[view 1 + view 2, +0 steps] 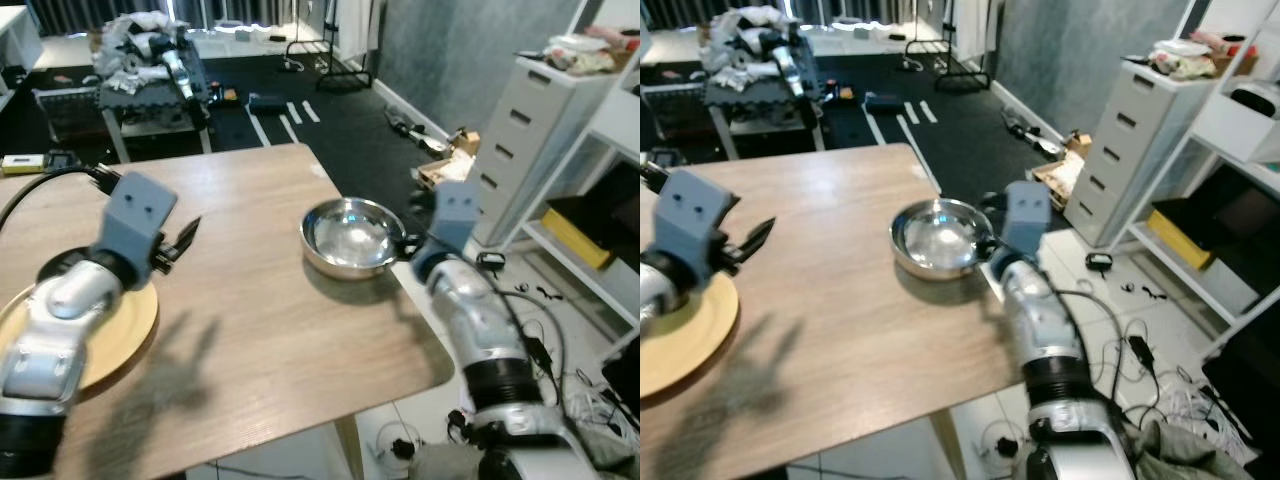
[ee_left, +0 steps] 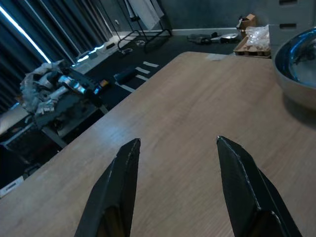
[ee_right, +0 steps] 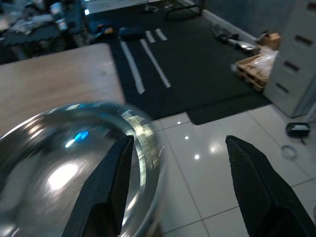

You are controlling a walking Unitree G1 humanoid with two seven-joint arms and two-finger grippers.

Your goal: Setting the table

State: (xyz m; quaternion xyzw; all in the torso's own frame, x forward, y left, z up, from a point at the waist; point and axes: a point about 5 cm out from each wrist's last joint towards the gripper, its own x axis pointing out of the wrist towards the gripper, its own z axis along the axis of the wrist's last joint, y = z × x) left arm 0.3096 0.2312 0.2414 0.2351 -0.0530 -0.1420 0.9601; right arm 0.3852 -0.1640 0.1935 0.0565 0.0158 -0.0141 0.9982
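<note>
Landmark: the steel bowl (image 1: 350,235), standing upright on the wooden desk (image 1: 270,340) close to its right-hand edge, short of the far corner.
Right tool (image 3: 173,187): at the bowl's right rim, out past the desk edge; its two black fingers are apart, one over the rim (image 3: 106,190) and the other (image 3: 256,187) out over the tiled floor (image 3: 207,143).
Contact: the wrist view puts the rim between the fingers, but I cannot tell whether either finger touches it; the rim is blurred there.
Left tool (image 2: 177,187): above bare desk well to the left of the bowl, fingers spread, nothing between them; from its wrist camera the bowl's edge sits at the side of the frame.
Yellow plate (image 1: 120,340): farther left of the bowl again, flat on the desk, partly under the left arm.
Key relation: the bowl lies to the left of the right tool and inward toward the desk's middle; the right arm is much the nearer one.
Long axis: none to speak of, the bowl is round, so any point on the rim serves.
Likely next move: closing on the rim to shift the bowl inward, in my judgement.
Risk: a thin rim pinch near the desk edge could tip the bowl.
</note>
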